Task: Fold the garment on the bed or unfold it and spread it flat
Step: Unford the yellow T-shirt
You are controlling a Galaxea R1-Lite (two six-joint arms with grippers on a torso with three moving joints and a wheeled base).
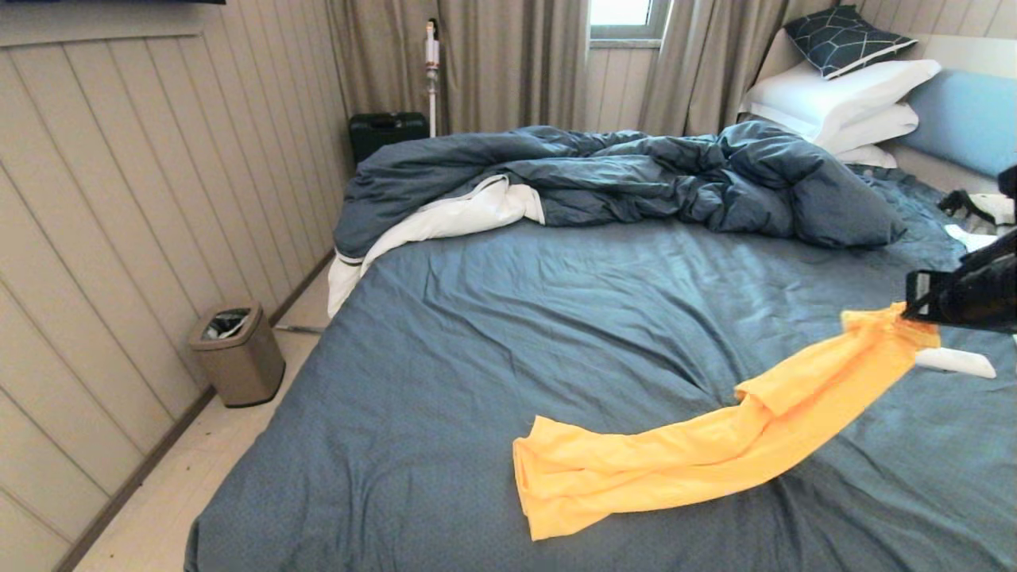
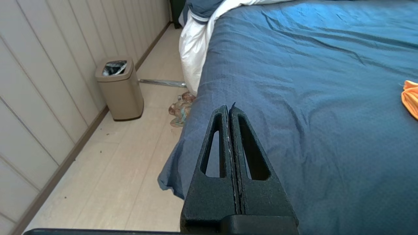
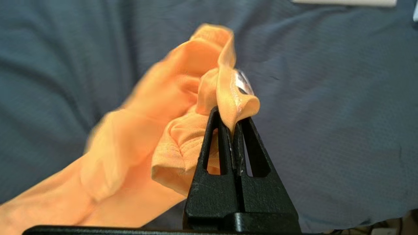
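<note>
Right gripper [image 3: 232, 121] clamped tight on the yellow T-shirt [image 1: 715, 445] at its neck edge, lifting that end off the bed [image 1: 516, 334]. Left gripper [image 2: 229, 111] closed, empty, above the bed's edge.

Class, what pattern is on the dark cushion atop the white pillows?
Thin pale geometric lines on the dark cushion, clearest in the head view.

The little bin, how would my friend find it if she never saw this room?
Start at the wide bed with the dark blue-grey sheet, then look down at the pale floor on its left, by the panelled wall. The small tan square plastic bin stands there alone, the only boxy tan thing, lined with a crinkly bag.
</note>
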